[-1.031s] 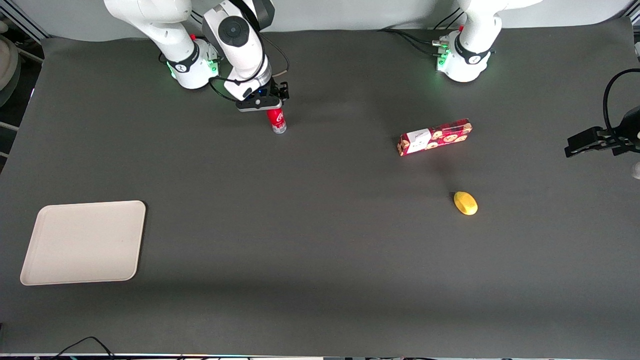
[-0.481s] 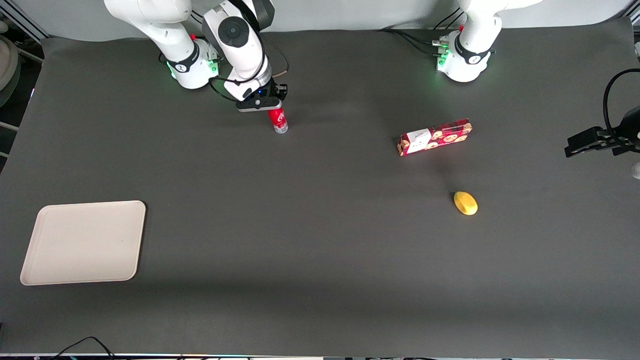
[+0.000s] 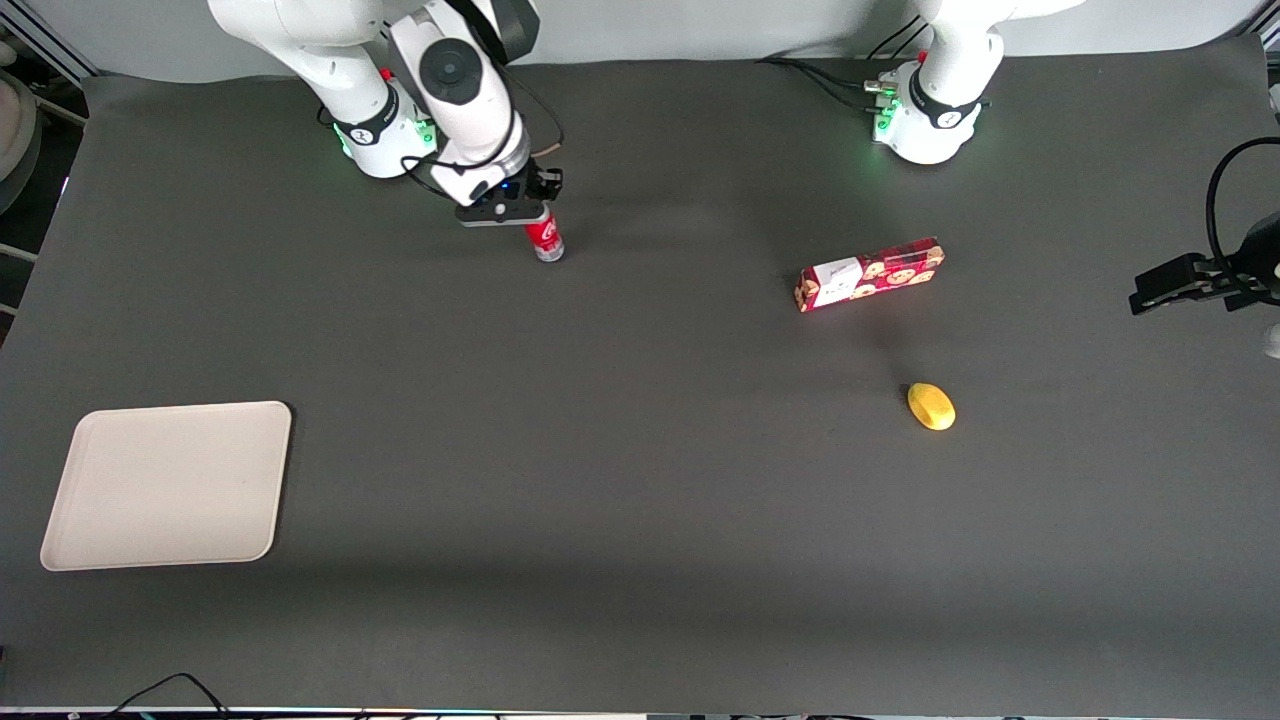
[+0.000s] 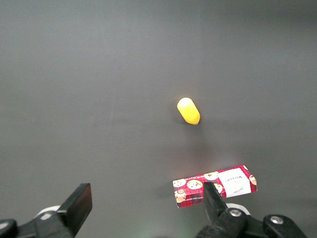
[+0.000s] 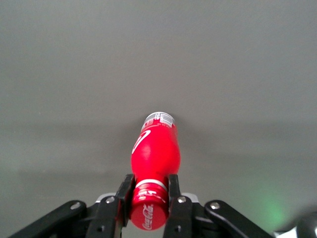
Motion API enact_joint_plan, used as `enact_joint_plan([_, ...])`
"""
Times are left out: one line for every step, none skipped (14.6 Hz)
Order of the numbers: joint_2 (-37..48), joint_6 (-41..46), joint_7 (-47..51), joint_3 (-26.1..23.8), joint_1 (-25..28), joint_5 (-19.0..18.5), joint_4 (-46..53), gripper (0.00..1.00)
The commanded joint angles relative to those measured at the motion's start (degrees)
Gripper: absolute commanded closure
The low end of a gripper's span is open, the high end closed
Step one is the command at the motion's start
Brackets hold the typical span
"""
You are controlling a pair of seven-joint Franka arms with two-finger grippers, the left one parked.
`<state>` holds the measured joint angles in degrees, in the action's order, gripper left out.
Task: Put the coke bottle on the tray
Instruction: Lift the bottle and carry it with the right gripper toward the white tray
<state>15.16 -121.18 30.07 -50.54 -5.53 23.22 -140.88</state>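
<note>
The coke bottle [image 3: 546, 240] is a slim red bottle with a white logo, hanging upright from my right gripper [image 3: 530, 218] near the working arm's base. In the right wrist view the gripper [image 5: 149, 191] is shut on the coke bottle [image 5: 154, 153], its two black fingers [image 5: 173, 187] pressed on the neck just under the red cap. The silvery base points down at the grey mat. The tray [image 3: 168, 485] is a flat cream rectangle with a low rim, much nearer the front camera, at the working arm's end of the table.
A long red cookie box [image 3: 868, 273] and a yellow lemon-like fruit [image 3: 931, 406] lie toward the parked arm's end; both also show in the left wrist view, the box [image 4: 215, 185] and the fruit [image 4: 188, 110]. Dark grey mat [image 3: 640, 500] covers the table.
The gripper with the coke bottle has shifted a little toward the working arm's end of the table and slightly up in the front view. Nothing else moved.
</note>
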Motion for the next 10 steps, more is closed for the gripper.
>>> enact_joint_plan([5.0, 10.3, -12.9, 14.0, -0.2, -3.9, 5.1, 1.00])
enact_joint_plan([5.0, 12.1, -16.2, 17.6, -0.3, -8.1, 6.0, 1.00])
enact_joint_plan([4.9, 13.1, -19.7, 21.8, -0.3, -12.3, 6.8, 1.00])
enact_joint_plan([4.6, 13.9, -24.6, 26.4, -0.3, -15.8, 7.4, 1.00])
enact_joint_plan([4.2, 14.3, -30.0, 30.3, -0.3, -18.6, 7.9, 1.00])
enact_joint_plan([3.7, 14.2, -35.7, 34.6, -0.3, -21.5, 8.4, 1.00])
enact_joint_plan([2.3, 14.2, -40.4, 38.7, -0.3, -24.6, 9.9, 1.00])
enact_joint_plan([0.3, 14.3, -45.5, 42.9, -0.3, -27.8, 12.4, 1.00])
enact_joint_plan([-1.7, 14.3, -50.8, 46.8, -0.3, -29.8, 14.9, 1.00])
enact_joint_plan([-4.4, 14.2, -56.7, 50.6, -0.3, -30.9, 18.1, 1.00])
